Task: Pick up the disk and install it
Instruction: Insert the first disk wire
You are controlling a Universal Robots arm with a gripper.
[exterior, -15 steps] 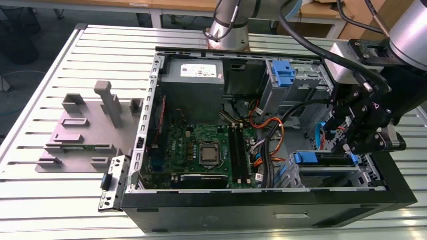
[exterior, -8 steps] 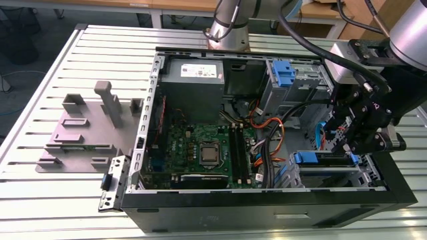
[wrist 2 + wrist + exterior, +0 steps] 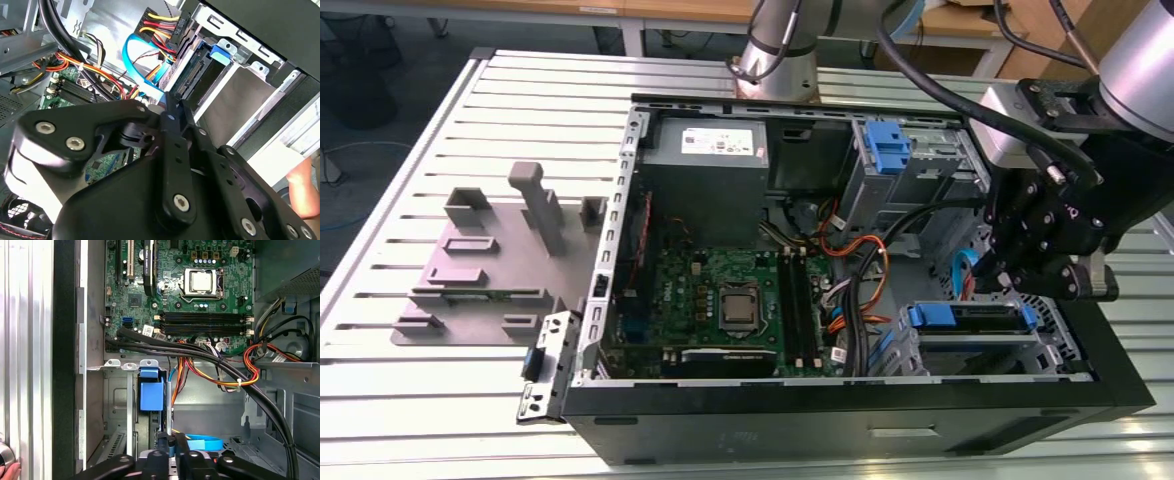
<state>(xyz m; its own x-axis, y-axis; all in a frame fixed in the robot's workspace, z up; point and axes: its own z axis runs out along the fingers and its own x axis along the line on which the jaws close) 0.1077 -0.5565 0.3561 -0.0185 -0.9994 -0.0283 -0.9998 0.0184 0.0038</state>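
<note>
Slatted table (image 3: pixel 400 400), arm (image 3: pixel 1137 70) poised over open case (image 3: pixel 854 405), jaws seemingly closed

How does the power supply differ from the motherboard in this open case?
The power supply is a grey box with a white sticker; the motherboard is a flat green board. The power supply is an enclosed unit; the motherboard shows a seated processor and memory slots. Both sit inside the computer case.
</note>
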